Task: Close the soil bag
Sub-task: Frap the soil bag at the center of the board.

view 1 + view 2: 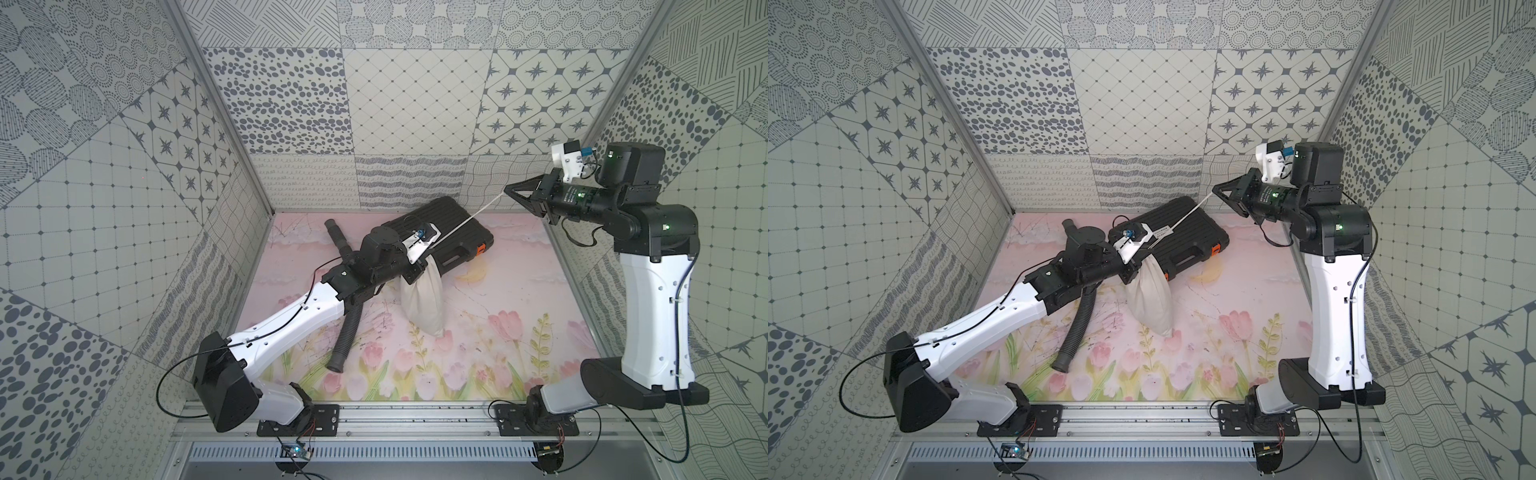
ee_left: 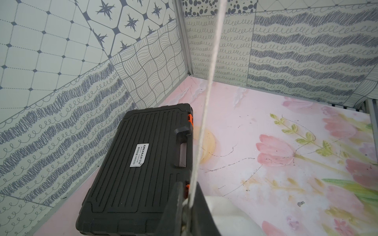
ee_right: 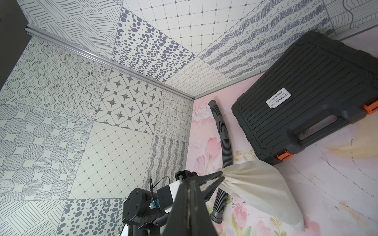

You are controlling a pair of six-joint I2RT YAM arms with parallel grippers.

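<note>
While the left pincer [image 3: 221,177] pinches the neck of the soil bag [image 3: 259,188], the right pincer [image 1: 507,191] grips its tight cord [image 1: 478,212].

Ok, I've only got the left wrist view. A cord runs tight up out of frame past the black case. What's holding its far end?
Observer: The right gripper, shut on the cord and held high on the robot's right.
Operator: And at the near end, what's clamped? It's cut off down here.
Observer: In the right wrist view, the left gripper pinches the soil bag at its neck, and the cloth is gathered to a narrow point there.
</note>
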